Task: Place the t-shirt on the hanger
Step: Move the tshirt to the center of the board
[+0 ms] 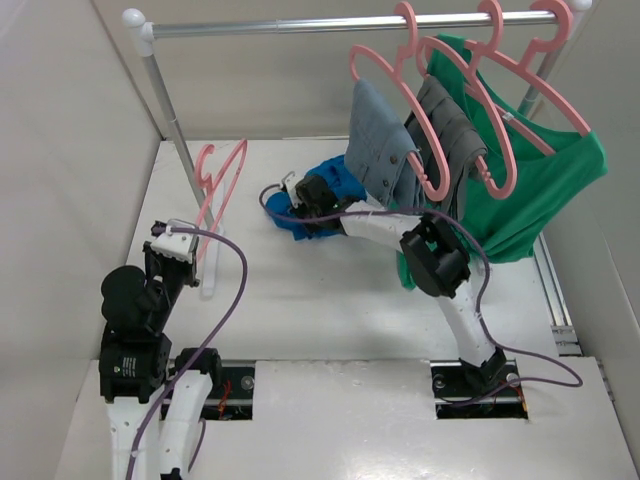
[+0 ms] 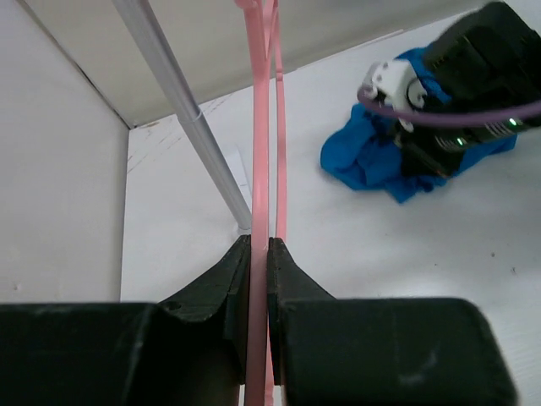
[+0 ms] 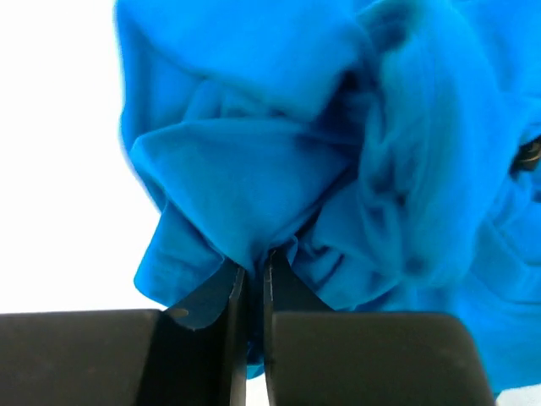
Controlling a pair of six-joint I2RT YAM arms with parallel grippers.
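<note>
The bright blue t-shirt (image 1: 335, 185) lies crumpled on the white table near the back middle; it also shows in the left wrist view (image 2: 372, 156) and fills the right wrist view (image 3: 279, 161). My right gripper (image 1: 305, 205) is shut on a fold of the t-shirt (image 3: 254, 262). The bare pink hanger (image 1: 215, 190) stands at the left by the rack's post. My left gripper (image 1: 195, 240) is shut on the hanger's thin pink bar (image 2: 258, 169), which runs up between the jaws.
A clothes rack rail (image 1: 300, 25) spans the back, its left post (image 1: 165, 95) close to the held hanger. Pink hangers carry a grey-blue denim garment (image 1: 385, 140), a grey garment (image 1: 450, 130) and a green shirt (image 1: 540, 190) at the back right.
</note>
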